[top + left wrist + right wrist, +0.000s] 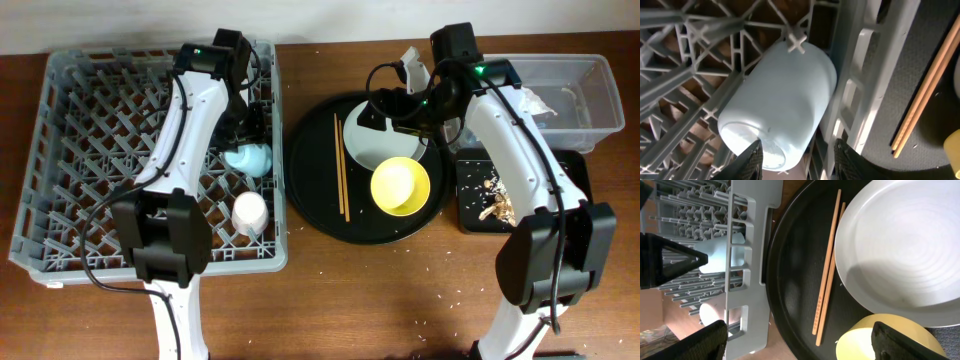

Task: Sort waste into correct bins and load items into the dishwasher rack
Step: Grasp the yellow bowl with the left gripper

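Observation:
The light-blue cup point(248, 157) lies on its side among the pegs of the grey dishwasher rack point(80, 150). My left gripper point(800, 162) is open, with its fingers either side of the cup's point(780, 100) base end. The pink cup point(249, 211) stands in the rack nearer the front. My right gripper point(800, 345) is wide open and empty above the plate point(900, 255). The tissue point(533, 102) lies in the clear tub point(590, 70). The food scraps point(497, 205) lie on the flat black tray point(470, 220).
The plate point(385, 140), yellow bowl point(400, 186) and chopsticks point(341, 180) rest on the big round black tray point(310, 200), just right of the rack's wall point(745, 255). Small crumbs dot the wooden table point(400, 300) in front.

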Action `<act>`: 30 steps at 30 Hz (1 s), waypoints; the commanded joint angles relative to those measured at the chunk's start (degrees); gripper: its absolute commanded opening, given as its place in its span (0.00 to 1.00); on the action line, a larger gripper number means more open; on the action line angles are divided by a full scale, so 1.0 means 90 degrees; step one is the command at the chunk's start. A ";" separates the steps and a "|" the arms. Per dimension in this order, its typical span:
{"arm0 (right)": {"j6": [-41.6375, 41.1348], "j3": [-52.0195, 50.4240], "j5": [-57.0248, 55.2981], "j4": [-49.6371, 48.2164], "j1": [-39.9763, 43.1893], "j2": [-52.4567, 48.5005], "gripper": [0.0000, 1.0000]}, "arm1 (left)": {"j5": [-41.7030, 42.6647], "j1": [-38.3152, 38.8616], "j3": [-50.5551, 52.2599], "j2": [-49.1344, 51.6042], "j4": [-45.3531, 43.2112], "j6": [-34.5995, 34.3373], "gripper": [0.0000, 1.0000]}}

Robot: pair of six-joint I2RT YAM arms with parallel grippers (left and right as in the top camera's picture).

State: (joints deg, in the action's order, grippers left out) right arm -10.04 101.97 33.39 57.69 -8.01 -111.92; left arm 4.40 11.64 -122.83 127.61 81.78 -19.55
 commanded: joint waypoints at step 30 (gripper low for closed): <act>0.0192 0.0801 -0.1530 0.2594 0.2795 0.1668 1.00 | 0.0121 0.3123 0.0566 0.0554 -0.2659 0.0313 0.54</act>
State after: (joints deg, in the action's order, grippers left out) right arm -9.37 108.90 20.73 80.77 17.17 -96.79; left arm 6.39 39.03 -118.10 128.79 58.70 -16.12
